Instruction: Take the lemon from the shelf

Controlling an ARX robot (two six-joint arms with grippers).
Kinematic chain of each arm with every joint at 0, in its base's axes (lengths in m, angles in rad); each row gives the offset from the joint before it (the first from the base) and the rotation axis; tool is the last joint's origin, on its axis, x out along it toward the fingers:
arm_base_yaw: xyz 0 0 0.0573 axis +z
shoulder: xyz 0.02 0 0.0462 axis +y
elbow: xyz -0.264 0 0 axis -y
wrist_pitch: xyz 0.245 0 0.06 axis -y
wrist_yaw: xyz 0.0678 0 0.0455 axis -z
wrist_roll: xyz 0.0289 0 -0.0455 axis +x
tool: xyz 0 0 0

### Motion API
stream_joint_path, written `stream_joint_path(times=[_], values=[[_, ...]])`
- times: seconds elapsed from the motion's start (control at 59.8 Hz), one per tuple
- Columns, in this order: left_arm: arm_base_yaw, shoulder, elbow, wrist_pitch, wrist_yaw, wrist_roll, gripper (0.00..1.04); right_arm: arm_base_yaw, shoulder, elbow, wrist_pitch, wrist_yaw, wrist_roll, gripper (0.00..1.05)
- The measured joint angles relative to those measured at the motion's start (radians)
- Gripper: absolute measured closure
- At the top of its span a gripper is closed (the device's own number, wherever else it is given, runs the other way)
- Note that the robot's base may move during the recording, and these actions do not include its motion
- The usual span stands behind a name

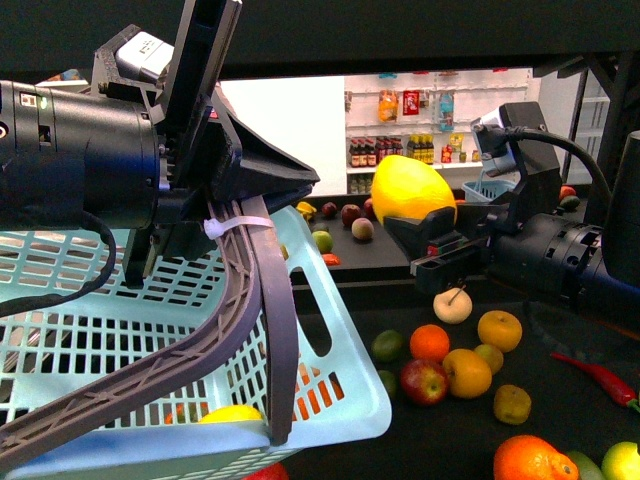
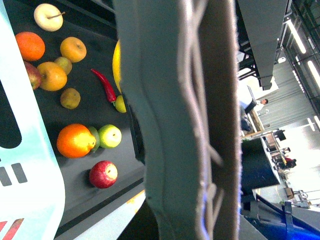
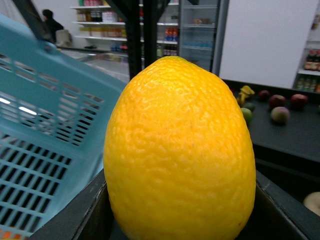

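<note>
Lemon point(image 1: 410, 190) clamped in right gripper point(image 1: 418, 224), fingers closed on its lower half, long axis tilted. It is held in the air, off the shelf point(image 1: 560, 335) and above the deck's loose fruit: orange point(image 1: 430, 342), red apple point(image 1: 424, 381), red chili point(image 1: 602, 379). In the right wrist view the lemon point(image 3: 180, 155) fills the frame, pointed end up, with the blue basket point(image 3: 45, 135) behind it. Left gripper point(image 1: 235, 140) sits at the top of the basket's gray handle point(image 1: 270, 300), with a white zip tie at that spot. Jaws are clenched on the handle. Basket point(image 1: 340, 400) hangs low beside the lemon, not touching it. Another yellow fruit point(image 1: 232, 413) lies inside, possibly a lemon, mostly hidden. Left wrist view is largely blocked by the handle point(image 2: 180, 120).
</note>
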Motion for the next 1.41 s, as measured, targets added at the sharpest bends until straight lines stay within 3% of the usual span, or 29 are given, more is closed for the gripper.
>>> stream_joint_path(times=[0.351,0.669,1.021,1.071,1.255,1.405], values=[[0.000,0.000,0.000,0.000,0.000,0.000,0.98,0.129,-0.009,-0.047,0.042,-0.096,0.089,0.42],[0.000,0.000,0.000,0.000,0.000,0.000,0.98,0.156,0.045,-0.069,0.032,-0.194,0.107,0.42],[0.000,0.000,0.000,0.000,0.000,0.000,0.98,0.186,0.050,-0.087,0.014,-0.235,0.075,0.42],[0.000,0.000,0.000,0.000,0.000,0.000,0.98,0.189,0.051,-0.092,0.013,-0.238,0.067,0.38],[0.000,0.000,0.000,0.000,0.004,-0.003,0.98,0.191,0.053,-0.095,0.023,-0.233,0.063,0.07],[0.000,0.001,0.000,0.000,-0.004,-0.003,0.98,0.185,0.052,-0.095,0.033,-0.236,0.068,0.07]])
